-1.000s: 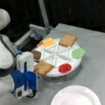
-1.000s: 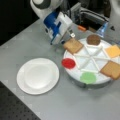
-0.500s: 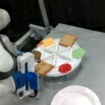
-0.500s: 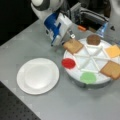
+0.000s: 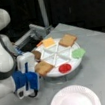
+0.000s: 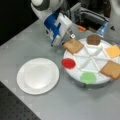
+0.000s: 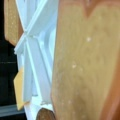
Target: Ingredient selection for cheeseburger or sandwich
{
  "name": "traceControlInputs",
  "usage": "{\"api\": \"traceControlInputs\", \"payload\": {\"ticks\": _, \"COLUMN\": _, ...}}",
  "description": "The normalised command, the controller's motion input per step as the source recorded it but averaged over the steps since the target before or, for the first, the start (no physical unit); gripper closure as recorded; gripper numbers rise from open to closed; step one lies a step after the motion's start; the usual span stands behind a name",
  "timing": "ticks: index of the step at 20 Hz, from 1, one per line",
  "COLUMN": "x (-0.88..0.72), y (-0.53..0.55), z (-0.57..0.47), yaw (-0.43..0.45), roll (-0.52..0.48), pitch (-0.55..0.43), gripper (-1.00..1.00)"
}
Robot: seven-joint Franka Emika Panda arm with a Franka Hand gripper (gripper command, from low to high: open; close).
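The gripper (image 6: 65, 40) sits at the near toast slice (image 6: 73, 46), its jaws hidden so their opening cannot be told; no writing is readable.

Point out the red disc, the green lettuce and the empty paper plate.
red disc (image 6: 68, 63), a front view, its centre.
green lettuce (image 6: 88, 77), a front view, the middle of the piece.
paper plate (image 6: 23, 72), a front view, the bare rim on its left side.
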Motion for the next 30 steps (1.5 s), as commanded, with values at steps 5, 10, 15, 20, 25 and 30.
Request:
{"api": "traceControlInputs", "payload": {"ticks": 5, "x": 0.35, "y": -0.34, "z": -0.23, "yaw": 0.200, "roll": 0.346, "pitch": -0.055, "gripper": 1.00}}
{"api": "traceControlInputs", "payload": {"ticks": 10, "x": 0.32, "y": -0.36, "z": -0.24, "yaw": 0.199, "roll": 0.347, "pitch": -0.057, "gripper": 1.00}}
{"api": "traceControlInputs", "payload": {"ticks": 15, "x": 0.31, "y": -0.36, "z": -0.24, "yaw": 0.213, "roll": 0.345, "pitch": -0.065, "gripper": 1.00}}
{"api": "traceControlInputs", "payload": {"ticks": 20, "x": 0.34, "y": -0.32, "z": -0.22, "yaw": 0.218, "roll": 0.335, "pitch": -0.073, "gripper": 1.00}}
{"api": "traceControlInputs", "payload": {"ticks": 25, "x": 0.38, "y": -0.30, "z": -0.19, "yaw": 0.219, "roll": 0.329, "pitch": -0.074, "gripper": 1.00}}
{"api": "traceControlInputs", "payload": {"ticks": 30, "x": 0.40, "y": -0.31, "z": -0.17, "yaw": 0.233, "roll": 0.325, "pitch": -0.050, "gripper": 1.00}}
